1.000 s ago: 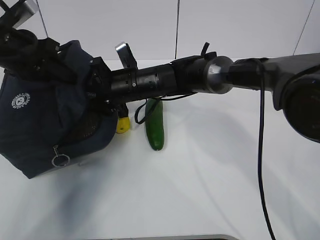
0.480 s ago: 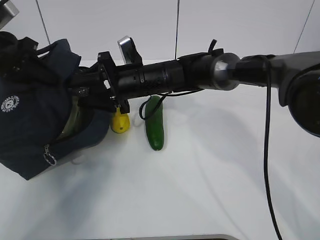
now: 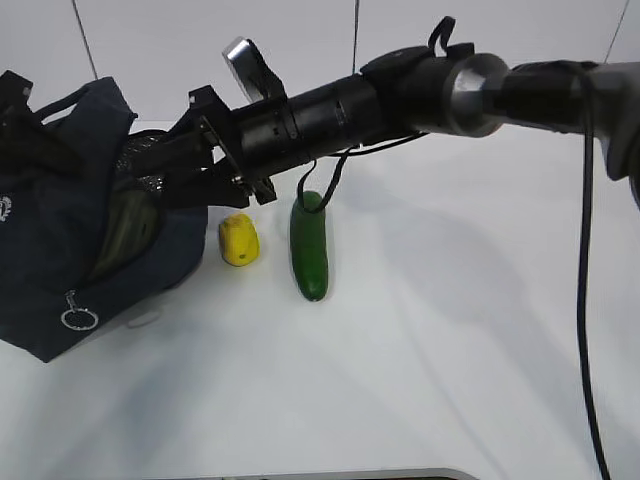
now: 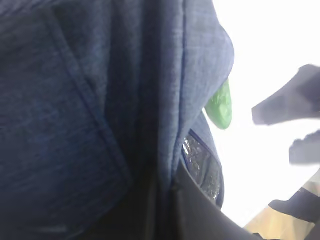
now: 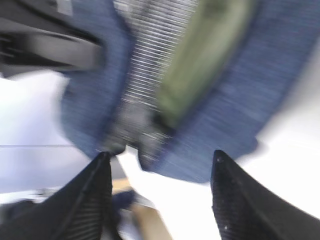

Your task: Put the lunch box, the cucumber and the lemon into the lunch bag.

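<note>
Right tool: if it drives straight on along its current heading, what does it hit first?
Most likely the lunch bag. The right tool is open and empty, aimed into the bag's mouth, where the silver lining and the sage-green lunch box lie ahead. Depth is blurred, so lining or lunch box first is uncertain.

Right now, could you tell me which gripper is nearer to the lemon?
The right gripper: it hangs open at the lunch bag mouth, just up-left of the lemon. The left gripper sits shut against the bag's far side.

Probably a robotics lab: a bare white table [image 3: 420,380] against plain white wall panels [image 3: 200,50].
</note>
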`<state>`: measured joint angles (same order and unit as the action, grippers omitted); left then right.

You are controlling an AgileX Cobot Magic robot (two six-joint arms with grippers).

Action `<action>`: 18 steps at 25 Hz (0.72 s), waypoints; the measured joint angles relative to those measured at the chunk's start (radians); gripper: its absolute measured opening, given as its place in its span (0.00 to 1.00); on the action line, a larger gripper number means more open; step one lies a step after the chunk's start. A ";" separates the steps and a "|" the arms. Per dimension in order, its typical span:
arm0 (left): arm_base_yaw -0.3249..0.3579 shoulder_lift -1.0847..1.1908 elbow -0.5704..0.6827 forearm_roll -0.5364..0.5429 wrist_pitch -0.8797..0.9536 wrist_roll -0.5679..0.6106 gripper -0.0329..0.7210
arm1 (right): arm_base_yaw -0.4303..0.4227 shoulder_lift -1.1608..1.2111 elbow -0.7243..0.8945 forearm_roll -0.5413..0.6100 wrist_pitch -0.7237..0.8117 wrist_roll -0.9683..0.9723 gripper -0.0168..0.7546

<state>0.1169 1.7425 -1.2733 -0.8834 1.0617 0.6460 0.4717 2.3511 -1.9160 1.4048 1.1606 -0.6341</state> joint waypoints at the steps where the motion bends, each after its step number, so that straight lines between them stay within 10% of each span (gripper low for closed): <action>1: 0.004 0.000 0.000 0.000 0.004 0.000 0.04 | -0.002 -0.012 -0.006 -0.038 -0.001 0.015 0.63; 18: 0.037 0.000 0.000 0.002 0.047 -0.013 0.04 | -0.001 -0.094 -0.275 -1.077 0.071 0.748 0.64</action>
<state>0.1535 1.7425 -1.2733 -0.8816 1.1086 0.6333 0.4711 2.2572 -2.1911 0.3274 1.2311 0.1143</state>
